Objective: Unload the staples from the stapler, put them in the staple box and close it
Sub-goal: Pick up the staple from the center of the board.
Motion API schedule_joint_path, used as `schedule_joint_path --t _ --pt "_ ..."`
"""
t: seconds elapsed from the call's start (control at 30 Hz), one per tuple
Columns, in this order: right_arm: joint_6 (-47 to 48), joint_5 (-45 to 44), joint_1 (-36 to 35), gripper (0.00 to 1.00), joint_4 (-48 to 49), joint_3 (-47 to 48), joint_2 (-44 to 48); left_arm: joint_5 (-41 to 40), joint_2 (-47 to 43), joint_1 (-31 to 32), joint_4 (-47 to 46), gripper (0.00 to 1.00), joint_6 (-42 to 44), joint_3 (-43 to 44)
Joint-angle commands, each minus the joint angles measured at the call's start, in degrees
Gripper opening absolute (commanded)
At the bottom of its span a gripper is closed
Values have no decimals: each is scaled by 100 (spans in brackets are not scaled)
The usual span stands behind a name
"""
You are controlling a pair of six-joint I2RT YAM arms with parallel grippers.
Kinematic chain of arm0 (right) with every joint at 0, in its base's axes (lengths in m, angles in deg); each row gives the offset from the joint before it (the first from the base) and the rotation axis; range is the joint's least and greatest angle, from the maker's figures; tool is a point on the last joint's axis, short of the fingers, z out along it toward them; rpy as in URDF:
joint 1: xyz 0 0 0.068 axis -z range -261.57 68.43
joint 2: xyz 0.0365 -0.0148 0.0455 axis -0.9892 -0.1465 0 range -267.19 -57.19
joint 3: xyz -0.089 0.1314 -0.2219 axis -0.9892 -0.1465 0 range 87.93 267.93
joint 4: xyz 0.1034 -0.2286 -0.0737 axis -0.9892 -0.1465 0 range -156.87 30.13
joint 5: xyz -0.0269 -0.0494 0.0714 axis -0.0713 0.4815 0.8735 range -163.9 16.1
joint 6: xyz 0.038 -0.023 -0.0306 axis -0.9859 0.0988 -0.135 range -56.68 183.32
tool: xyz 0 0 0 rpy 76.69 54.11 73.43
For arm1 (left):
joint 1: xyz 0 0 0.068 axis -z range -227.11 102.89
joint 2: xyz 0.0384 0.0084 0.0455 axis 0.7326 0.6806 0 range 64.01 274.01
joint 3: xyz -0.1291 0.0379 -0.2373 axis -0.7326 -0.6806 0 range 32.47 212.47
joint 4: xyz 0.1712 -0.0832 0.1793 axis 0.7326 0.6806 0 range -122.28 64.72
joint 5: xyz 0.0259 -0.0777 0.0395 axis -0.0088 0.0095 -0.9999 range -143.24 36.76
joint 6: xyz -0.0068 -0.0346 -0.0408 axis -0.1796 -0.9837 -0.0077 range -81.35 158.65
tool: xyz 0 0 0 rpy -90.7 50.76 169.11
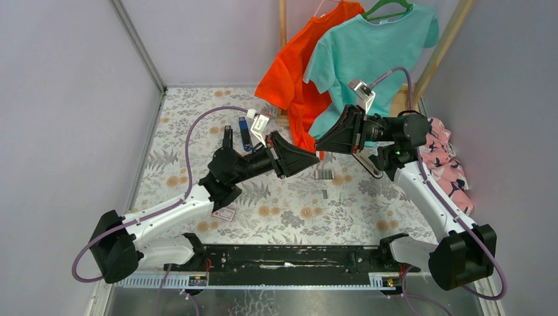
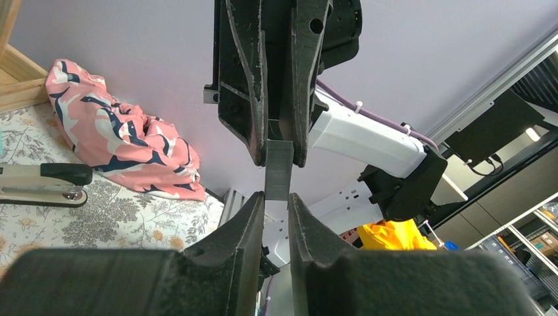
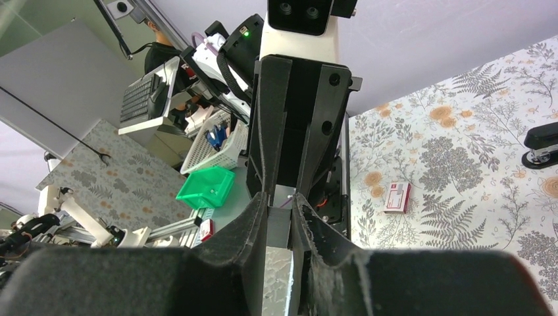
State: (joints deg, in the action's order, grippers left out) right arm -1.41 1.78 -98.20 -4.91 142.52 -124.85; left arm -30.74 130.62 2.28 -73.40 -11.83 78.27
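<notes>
Opposed pulls could have snapped the staple strip [image 2: 278,172] and scattered it. The left gripper [image 2: 276,201] had its fingers clenched on one end and the right gripper [image 3: 279,197] pinched the other — in mid-air, above the surface [image 2: 99,227]. Its long axis ran roughly level, from gripper to gripper.

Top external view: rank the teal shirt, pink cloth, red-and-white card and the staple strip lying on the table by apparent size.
1. teal shirt
2. pink cloth
3. red-and-white card and staple strip: both small and about alike, so I would not rank one above the other.
</notes>
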Motion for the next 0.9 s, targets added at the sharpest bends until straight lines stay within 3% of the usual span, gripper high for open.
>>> schedule_joint_path --t 0.0,0.13,0.27,0.43,0.67,0.87 --pt "206 36 -78 22 -64 185 117 -125 -28 -69 -281 29 29 -47" --pt "537 35 -66 21 -493 185 166 -42 37 -67 -168 49 59 -31" --pt "1114 -6 33 21 -1283 134 245 9 43 -117 -57 59 173 -191" --pt "2272 -104 247 22 -2702 193 350 3 -196 -238 529 61 611 -524" --pt "5458 -1003 474 23 -6039 577 568 -355 -672 -284 1459 61 1816 -1203" --pt "6788 -2212 496 23 -7247 470 762 -985 116 -399 2366 60 2441 -1067"
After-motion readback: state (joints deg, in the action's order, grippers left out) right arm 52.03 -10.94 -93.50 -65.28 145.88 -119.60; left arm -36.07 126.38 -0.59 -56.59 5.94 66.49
